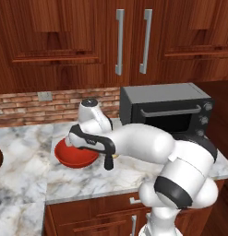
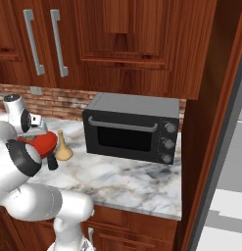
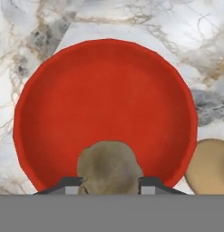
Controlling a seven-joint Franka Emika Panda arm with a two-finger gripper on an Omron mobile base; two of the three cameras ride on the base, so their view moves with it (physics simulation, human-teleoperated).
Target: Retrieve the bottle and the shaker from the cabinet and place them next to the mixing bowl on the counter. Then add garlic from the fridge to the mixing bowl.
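left base view: the arm reaches forward over the counter point(image 1: 23, 152), its hand hanging above the mixing bowl point(image 1: 75, 156), which sits on the marble in front of the brick backsplash point(image 1: 23, 108). the hand is over the bowl because the last job is to drop the garlic in it. a dark toaster oven point(image 1: 166, 108) stands to the right, apart from the bowl.

right base view: the bottle point(image 2: 62, 147) stands upright on the counter just beside the red bowl, already where the task wants it, so it looks done. the toaster oven is further right. a small dark shape by the arm's elbow may be the shaker; i cannot tell.

hand view: the gripper point(image 3: 111, 183) looks straight down into the bowl, its fingers pinching the garlic point(image 3: 109, 166) between them. the lump is above the bowl's near edge rather than its middle, so letting go here should probably still land it inside. the bottle's round base shows just outside the rim.
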